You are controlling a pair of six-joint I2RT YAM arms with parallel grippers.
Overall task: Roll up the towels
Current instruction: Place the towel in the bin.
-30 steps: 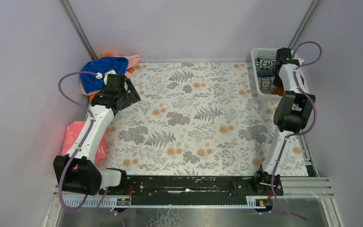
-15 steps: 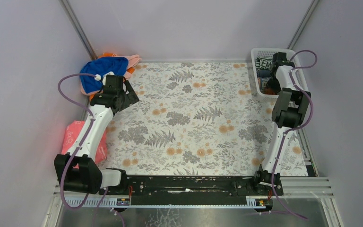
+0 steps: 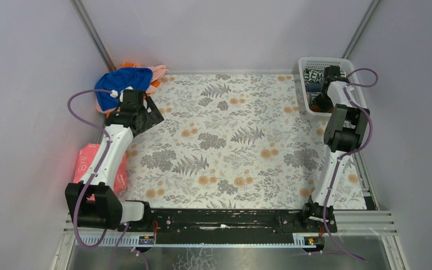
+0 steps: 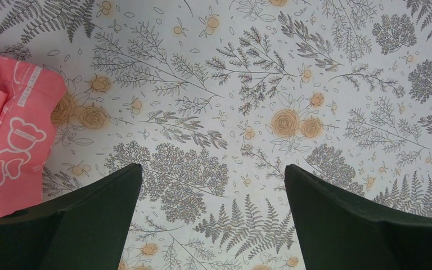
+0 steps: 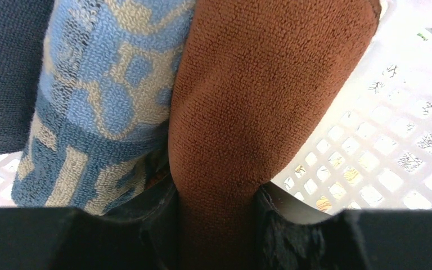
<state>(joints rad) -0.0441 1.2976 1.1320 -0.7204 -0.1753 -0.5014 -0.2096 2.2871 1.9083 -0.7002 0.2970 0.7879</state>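
1. Four rolled terry towels are packed in one white lattice basket (image 5: 394,157), far right: green-white lettered towel, dark towel (image 5: 5,67), blue-beige patterned towel (image 5: 107,84), brown towel (image 5: 259,84).
2. The brown towel is pinched by the right gripper (image 5: 216,225).
3. The left gripper (image 4: 212,169) is held spread over the floral cloth (image 4: 230,84), far left; one pink bear-print towel (image 4: 11,140) is seen nearby.

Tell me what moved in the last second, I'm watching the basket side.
The right claw sank deeper into the white basket, and it is gripping the brown towel. The left claw, open, edged slightly lower. The towel heap, the white basket and the pink towel stayed put.
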